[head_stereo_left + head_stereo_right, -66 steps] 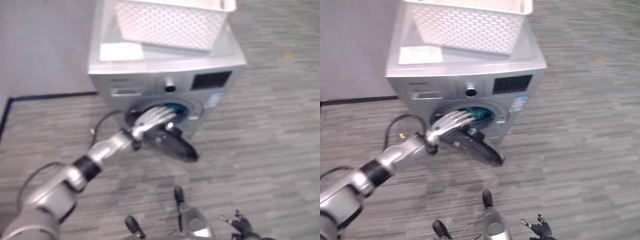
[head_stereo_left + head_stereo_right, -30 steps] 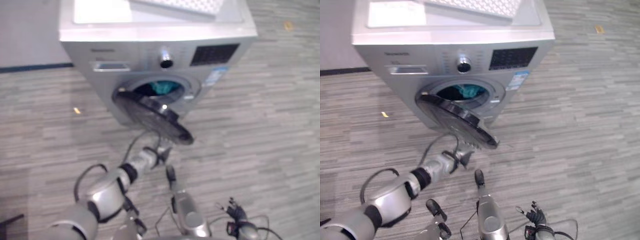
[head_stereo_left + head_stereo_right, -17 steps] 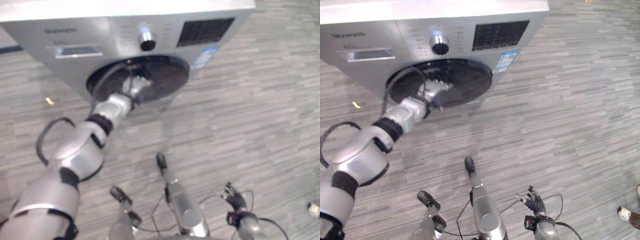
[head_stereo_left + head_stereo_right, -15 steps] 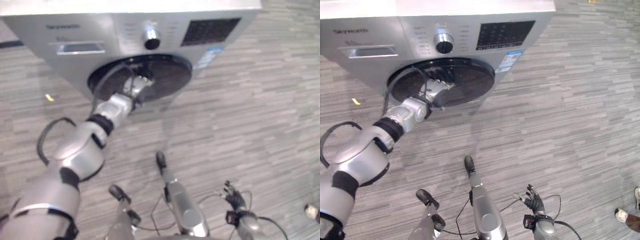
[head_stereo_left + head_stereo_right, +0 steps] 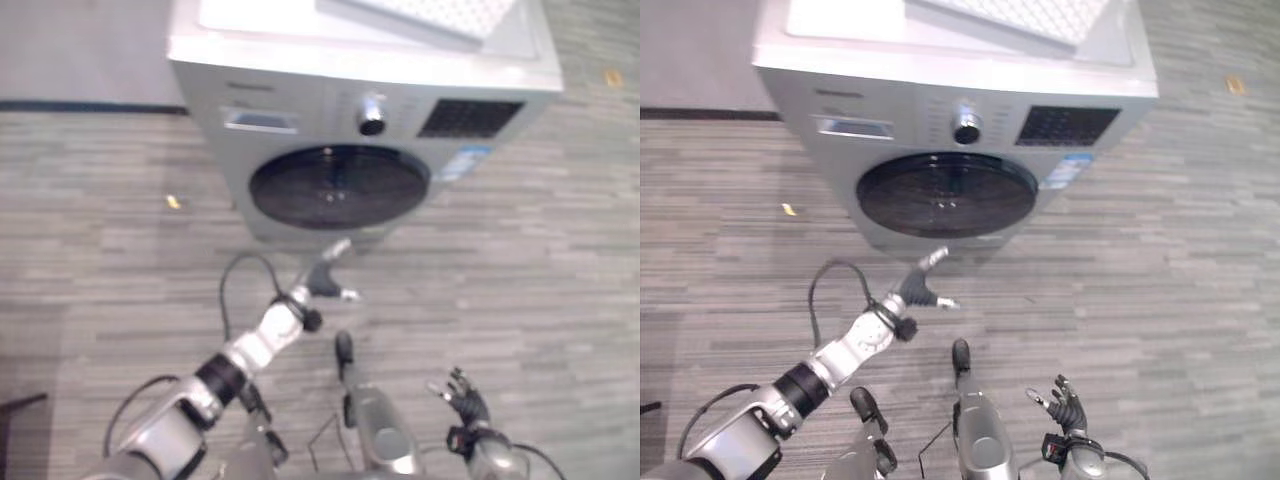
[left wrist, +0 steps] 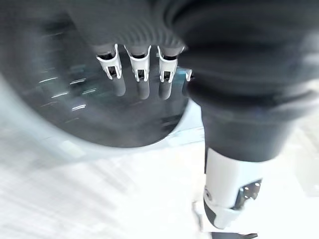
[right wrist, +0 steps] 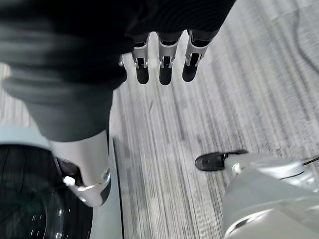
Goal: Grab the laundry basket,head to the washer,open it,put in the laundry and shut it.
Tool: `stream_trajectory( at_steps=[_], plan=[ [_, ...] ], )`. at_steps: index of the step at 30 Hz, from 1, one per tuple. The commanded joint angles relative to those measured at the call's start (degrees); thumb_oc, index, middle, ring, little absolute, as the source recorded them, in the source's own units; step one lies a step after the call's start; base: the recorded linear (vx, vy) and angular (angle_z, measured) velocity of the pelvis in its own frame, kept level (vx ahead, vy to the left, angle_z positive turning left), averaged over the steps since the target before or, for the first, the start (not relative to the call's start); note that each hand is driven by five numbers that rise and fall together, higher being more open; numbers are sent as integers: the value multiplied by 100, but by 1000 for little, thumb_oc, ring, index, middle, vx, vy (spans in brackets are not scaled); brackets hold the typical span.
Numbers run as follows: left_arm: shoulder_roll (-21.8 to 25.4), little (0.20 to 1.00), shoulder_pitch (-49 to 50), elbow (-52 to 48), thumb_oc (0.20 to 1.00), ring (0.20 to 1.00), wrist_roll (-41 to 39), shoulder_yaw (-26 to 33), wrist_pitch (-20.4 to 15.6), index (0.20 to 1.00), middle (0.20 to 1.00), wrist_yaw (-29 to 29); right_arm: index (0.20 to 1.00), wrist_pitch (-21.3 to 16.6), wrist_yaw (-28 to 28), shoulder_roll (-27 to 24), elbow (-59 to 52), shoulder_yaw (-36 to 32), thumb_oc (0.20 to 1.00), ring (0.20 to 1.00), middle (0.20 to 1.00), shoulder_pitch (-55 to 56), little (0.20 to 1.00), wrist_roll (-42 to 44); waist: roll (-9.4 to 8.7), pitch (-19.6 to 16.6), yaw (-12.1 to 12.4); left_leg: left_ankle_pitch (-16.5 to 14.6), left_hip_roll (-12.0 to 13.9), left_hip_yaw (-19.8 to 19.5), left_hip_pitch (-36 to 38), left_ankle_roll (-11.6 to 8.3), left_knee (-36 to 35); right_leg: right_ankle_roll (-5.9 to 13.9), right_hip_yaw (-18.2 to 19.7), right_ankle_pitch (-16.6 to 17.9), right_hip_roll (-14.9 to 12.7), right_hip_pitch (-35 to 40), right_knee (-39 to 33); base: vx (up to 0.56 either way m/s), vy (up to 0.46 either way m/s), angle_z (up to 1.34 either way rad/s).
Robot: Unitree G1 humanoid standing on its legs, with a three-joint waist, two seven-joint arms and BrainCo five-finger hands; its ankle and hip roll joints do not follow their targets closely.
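Left eye view: the washing machine stands at 12 o'clock with its round dark door flush in the front panel, so I judge the closing step done. The white laundry basket sits on the lid at 1 o'clock, parked there to free my hands. My left hand hangs just below the door, apart from it, fingers loosely extended and holding nothing. A control knob sits above the door, a dark display panel beside it; the print there is too small to read.

Right eye view: my right hand rests low at 5 o'clock, fingers spread and relaxed, idle. A blue-edged sticker shows at the door's 3 o'clock, unreadable.

Left wrist view: my fingers point straight at the dark door glass, not touching it.

Right wrist view: straight fingers over the grey plank floor, empty.
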Motion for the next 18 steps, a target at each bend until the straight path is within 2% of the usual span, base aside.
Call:
stream_trajectory(
  at_steps=[1, 5, 8, 13, 18],
  plan=[
    [197, 1000, 626, 102, 1000, 1000, -1276, 514, -292, 1000, 1000, -624, 1000, 48, 176, -83, -52, -161, 1000, 1000, 1000, 512, 1000, -205, 152, -354, 114, -92, 249, -204, 400, -105, 103, 414, -31, -220, 15, 231, -15, 55, 49, 10],
    [675, 1000, 2227, 480, 1000, 1000, -1698, 1391, -314, 1000, 1000, -1134, 1000, 166, 451, -38, 423, -225, 1000, 1000, 1000, 474, 1000, -409, 140, -734, 521, -174, 139, -429, 843, -18, 103, 401, -272, -351, -35, 863, -15, 53, 76, 45],
    [716, 1000, 2858, 1131, 1000, 1000, -1825, 2056, -280, 1000, 1000, -1292, 1000, 209, 579, 17, 838, -285, 1000, 1000, 1000, 464, 1000, -559, 112, -977, 764, -219, 77, -591, 1070, 28, 103, 408, -437, -429, -66, 1201, -15, 21, 85, 30],
    [305, 1000, 2948, 2697, 1000, 1000, -1654, 2940, -227, 1000, 1000, -1024, 1000, 278, 577, 213, 1136, -326, 1000, 1000, 1000, 380, 1000, -714, 43, -1208, 1060, -238, -11, -926, 1156, 78, 103, 383, -732, -519, -117, 1535, -15, -31, 54, 29],
    [86, 1000, 2761, 3819, 1000, 1000, -1228, 3253, -168, 1000, 1000, -763, 1000, 311, 514, 376, 1349, -341, 1000, 1000, 1000, 281, 1000, -684, -40, -1374, 1243, -233, -90, -1260, 1104, 103, 103, 342, -1033, -610, -158, 1740, -15, -38, 33, 31]
  ],
)
